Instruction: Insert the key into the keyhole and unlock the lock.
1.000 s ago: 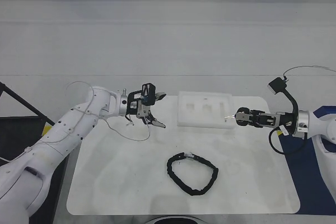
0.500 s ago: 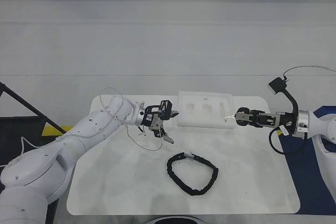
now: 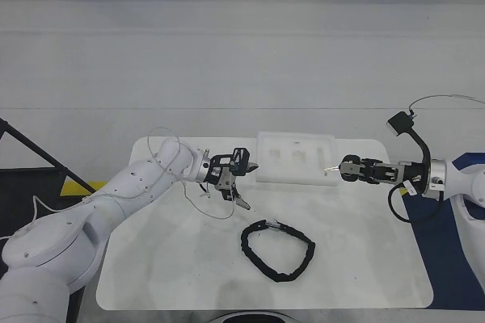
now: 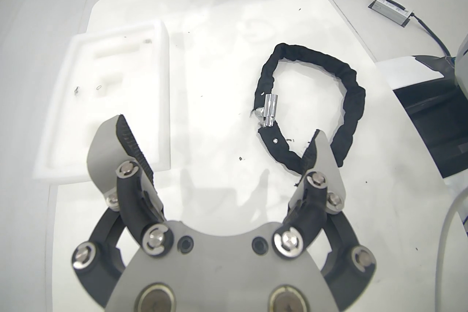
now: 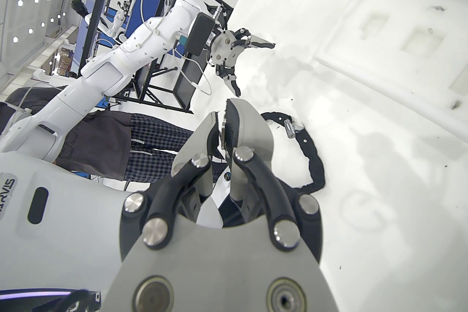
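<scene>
Two tools were up: the left tool (image 4: 219, 132) hung wide open above the surface (image 3: 145, 274), between the white foam tray (image 4: 161, 90) at the far edge and the black chain lock (image 3: 277, 250) lying mid-surface toward the near edge. The right tool (image 5: 219, 119) was pinched closed on what looked like the key (image 3: 331, 169), off the tray's right end. Judged best: left pins the sleeve just beside the silver cylinder (image 4: 270, 110) so the keyhole faces the key, and right feeds it straight; no writing was readable on lock, key or tray.
</scene>
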Available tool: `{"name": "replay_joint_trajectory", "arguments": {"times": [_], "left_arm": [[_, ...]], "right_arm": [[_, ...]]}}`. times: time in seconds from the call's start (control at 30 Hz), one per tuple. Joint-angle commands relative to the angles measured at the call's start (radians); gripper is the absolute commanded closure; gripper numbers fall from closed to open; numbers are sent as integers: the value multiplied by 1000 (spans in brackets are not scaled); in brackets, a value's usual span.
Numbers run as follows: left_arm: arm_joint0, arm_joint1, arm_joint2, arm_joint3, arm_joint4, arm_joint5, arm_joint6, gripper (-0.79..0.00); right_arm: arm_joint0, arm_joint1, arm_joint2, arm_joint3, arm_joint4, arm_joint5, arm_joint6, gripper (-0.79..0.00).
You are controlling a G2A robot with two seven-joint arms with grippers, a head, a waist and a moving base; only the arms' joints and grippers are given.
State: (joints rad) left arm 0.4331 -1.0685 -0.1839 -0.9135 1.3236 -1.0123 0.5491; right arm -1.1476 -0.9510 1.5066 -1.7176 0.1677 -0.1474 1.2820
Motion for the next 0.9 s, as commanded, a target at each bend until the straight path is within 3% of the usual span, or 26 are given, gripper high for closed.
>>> {"name": "replay_joint_trajectory", "arguments": {"times": [0.0, 0.13, 0.5, 0.87], "left_arm": [[0, 0, 0, 0, 0, 0, 0, -785], [31, 1, -23, -14, -24, 89, -24, -785], [200, 8, -76, -85, -31, 305, 82, -785], [306, 1, -106, -91, 0, 394, 63, -785]], "right_arm": [[0, 0, 0, 0, 0, 0, 0, 0], [0, 0, 0, 0, 0, 0, 0, 0], [0, 0, 0, 0, 0, 0, 0, 0], [0, 0, 0, 0, 0, 0, 0, 0]]}}
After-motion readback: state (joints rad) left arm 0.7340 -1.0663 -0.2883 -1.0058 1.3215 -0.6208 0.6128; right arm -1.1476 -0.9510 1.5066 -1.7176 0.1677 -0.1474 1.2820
